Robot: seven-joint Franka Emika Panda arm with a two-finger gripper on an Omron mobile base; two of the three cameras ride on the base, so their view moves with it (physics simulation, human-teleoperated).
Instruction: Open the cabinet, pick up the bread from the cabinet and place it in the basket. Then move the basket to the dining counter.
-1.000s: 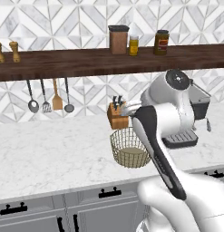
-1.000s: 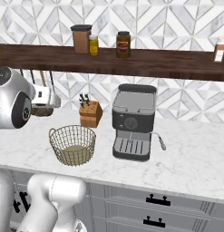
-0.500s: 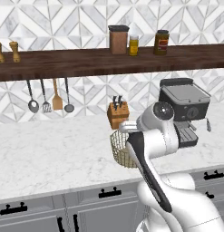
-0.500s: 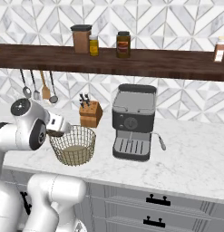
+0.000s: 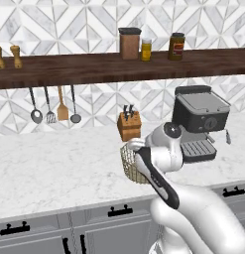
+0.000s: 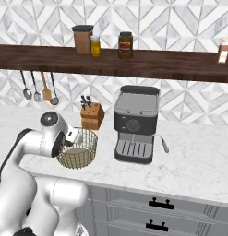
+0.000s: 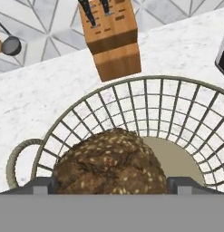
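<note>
The tan wire basket (image 6: 83,156) stands on the marble counter in front of the knife block; it is also in the left base view (image 5: 128,164) and the hand view (image 7: 177,113). My gripper (image 6: 74,137) hangs over the left part of the basket, its hand pointing down into it. In the hand view the dark-brown seeded bread (image 7: 111,161) sits between the two fingertips (image 7: 41,186), over the left part of the basket's beige bottom. The gripper (image 7: 112,186) is shut on the bread. My arm (image 5: 158,173) covers most of the basket in the left base view.
A wooden knife block (image 6: 92,116) stands just behind the basket, and a black espresso machine (image 6: 135,123) is to its right. Utensils (image 5: 52,104) hang on the wall at left. The shelf (image 6: 134,57) above carries a brown canister and jars. Grey black-handled cabinets (image 6: 157,216) sit below.
The arm has folded down: the hand dropped from well above the counter to the basket's rim, bringing the bread over the basket's bottom. The basket has stayed in place.
</note>
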